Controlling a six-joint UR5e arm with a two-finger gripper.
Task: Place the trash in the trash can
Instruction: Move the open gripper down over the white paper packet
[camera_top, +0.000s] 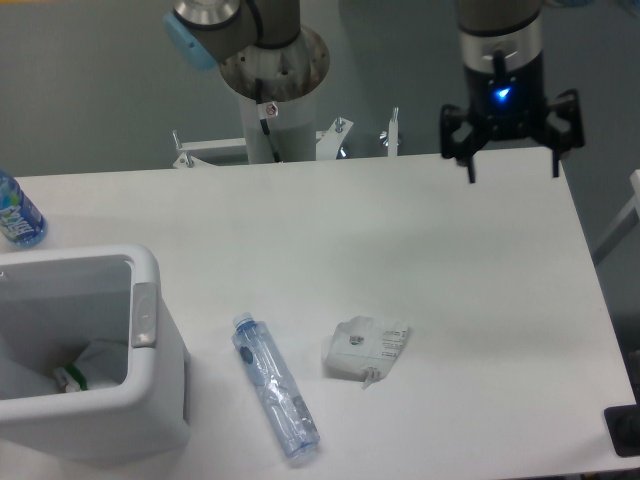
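Gripper (511, 160) hangs over the table's (400, 260) far right edge, fingers spread, holding nothing. Bottle (274, 387) and packet (366, 349) lie side by side on the table, just right of the bin (150, 330).

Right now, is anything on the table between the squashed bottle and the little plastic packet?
No. In the camera view, only bare white table lies between the crushed clear plastic bottle and the small flat whitish packet.

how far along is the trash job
Nothing looks done for these two: the crushed clear plastic bottle with a blue cap and the flat whitish plastic packet both lie on the table beside the white rectangular bin. Nothing is in hand: the gripper hangs open at the far edge. Both remain.
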